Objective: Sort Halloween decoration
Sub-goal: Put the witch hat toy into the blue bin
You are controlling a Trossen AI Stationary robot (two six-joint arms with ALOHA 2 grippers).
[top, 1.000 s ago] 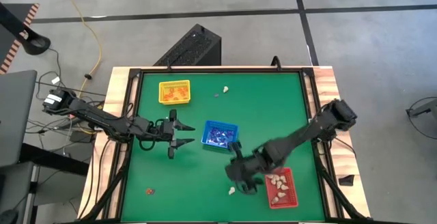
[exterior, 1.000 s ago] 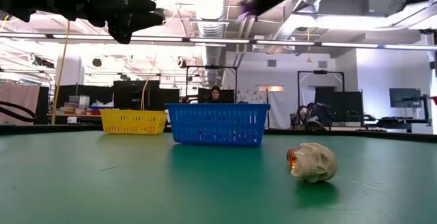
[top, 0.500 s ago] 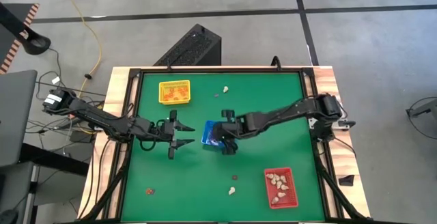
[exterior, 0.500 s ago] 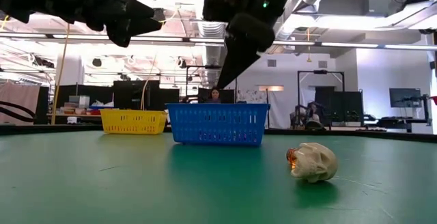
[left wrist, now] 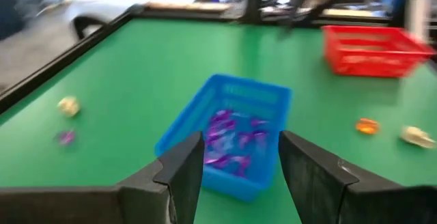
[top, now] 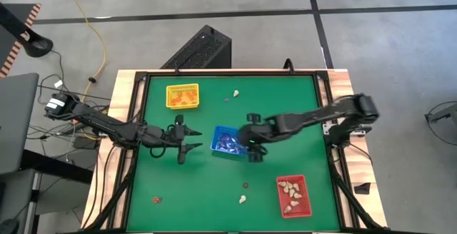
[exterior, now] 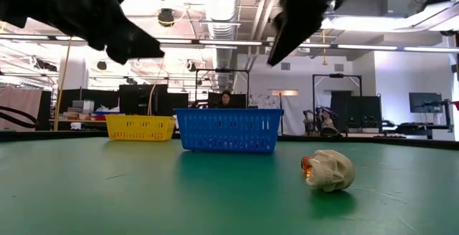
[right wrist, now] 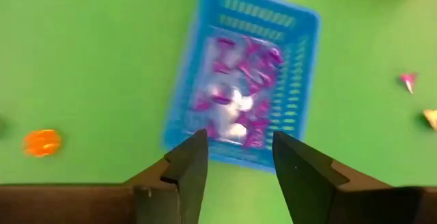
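The Halloween decoration is sorted by colour. Purple trinkets lie in the blue tray [top: 229, 141], cream ones in the red tray [top: 294, 195] and orange ones in the yellow tray [top: 182, 95]. Loose on the green mat are a cream trinket [top: 242, 199] beside a small dark-orange one [top: 245, 185], an orange one [top: 156, 200], and a cream [top: 235, 92] and a dark one [top: 226, 98] at the far side. My right gripper [right wrist: 239, 159] hangs open above the blue tray's right edge, holding nothing. My left gripper [left wrist: 239, 162] stands open just left of that tray, pointing at it.
A raised black frame [top: 325, 120] borders the mat. The red tray [left wrist: 365, 46] sits at the near right and the yellow tray [exterior: 140, 127] at the far left. In the low view the cream trinket [exterior: 328, 170] lies on the mat nearest the camera.
My right gripper has swung from the near side beside the red tray toward the far left, across to the blue tray, then drawn back a little toward the right. My left gripper has tipped its fingers slightly downward.
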